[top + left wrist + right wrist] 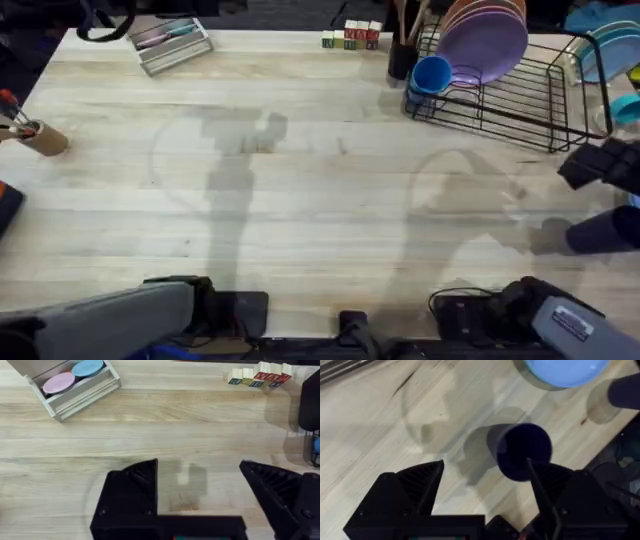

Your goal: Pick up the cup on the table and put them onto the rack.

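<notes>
A bright blue cup (432, 75) lies on its side at the left end of the black wire rack (520, 105), its mouth facing the camera. A dark navy cup (598, 231) stands on the table (300, 200) near the right edge. My right gripper (600, 165) hovers beyond it, close to the rack's near corner. In the right wrist view the right gripper (485, 465) is open, with a dark navy cup (522, 450) just ahead of it, nearer one finger. My left gripper (199, 465) is open over bare wood, its arm (110, 318) folded back at its base.
Purple plates (485, 40) stand in the rack, with a black utensil holder (402, 55) beside it. Letter blocks (350, 38) and a pale grey tray (170, 42) sit along the far edge. A tan pen cylinder (40, 137) lies far left. A light blue dish (565, 370) lies past the navy cup.
</notes>
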Robot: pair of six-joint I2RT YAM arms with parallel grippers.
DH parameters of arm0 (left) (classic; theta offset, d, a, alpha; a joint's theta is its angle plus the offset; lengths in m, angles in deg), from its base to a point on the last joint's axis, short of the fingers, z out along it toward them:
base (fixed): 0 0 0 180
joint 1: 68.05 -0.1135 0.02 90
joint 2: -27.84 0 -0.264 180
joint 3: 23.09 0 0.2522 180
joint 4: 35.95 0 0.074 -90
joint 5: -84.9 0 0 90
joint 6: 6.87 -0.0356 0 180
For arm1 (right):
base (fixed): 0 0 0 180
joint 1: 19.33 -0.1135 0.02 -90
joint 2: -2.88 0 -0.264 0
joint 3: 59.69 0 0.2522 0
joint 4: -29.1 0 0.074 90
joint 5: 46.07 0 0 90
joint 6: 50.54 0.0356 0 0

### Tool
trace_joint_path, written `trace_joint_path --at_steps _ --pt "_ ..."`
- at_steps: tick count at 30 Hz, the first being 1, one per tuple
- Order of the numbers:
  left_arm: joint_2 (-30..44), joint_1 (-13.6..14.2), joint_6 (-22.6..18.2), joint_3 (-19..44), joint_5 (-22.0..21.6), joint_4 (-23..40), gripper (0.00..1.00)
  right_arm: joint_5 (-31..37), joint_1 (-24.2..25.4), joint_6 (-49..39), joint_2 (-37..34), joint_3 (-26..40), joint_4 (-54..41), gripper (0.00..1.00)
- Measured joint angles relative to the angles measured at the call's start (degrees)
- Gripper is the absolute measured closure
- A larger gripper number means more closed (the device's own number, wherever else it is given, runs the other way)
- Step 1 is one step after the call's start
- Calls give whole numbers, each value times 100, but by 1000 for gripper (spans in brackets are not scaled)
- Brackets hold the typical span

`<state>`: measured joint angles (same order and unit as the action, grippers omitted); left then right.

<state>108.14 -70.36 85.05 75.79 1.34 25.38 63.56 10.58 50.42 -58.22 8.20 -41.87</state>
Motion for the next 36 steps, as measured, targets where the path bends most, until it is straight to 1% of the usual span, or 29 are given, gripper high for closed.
trace_joint_path --at_steps 6,11,19,25,27,28,30,33,34,36 --pt "-1 0 0 0 0 0 7 -139 0 -2 -549 0 142 6" --pt "1 0 0 0 0 0 8 -153 0 -2 -847 0 177 6" --pt "-1 0 0 0 0 0 7 -153 0 -2 -1099 -18 234 6" --pt "1 0 0 0 0 -2 7 -159 0 -3 -1124 -33 236 7" --pt "-1 0 0 0 -2 0 8 -168 0 -4 -1124 -33 233 99" --pt "-1 0 0 0 -2 0 7 -170 0 -13 -1124 -33 232 168" --pt "1 0 0 0 0 0 7 -166 0 -32 -1124 -33 209 406" --pt "1 0 0 0 0 0 7 -170 0 -24 -1124 -33 170 830" --pt "0 0 0 0 -1 0 7 -171 0 -9 -1124 -33 150 933" --pt "-1 0 0 0 -2 0 7 -146 0 -9 -1124 -33 92 967"
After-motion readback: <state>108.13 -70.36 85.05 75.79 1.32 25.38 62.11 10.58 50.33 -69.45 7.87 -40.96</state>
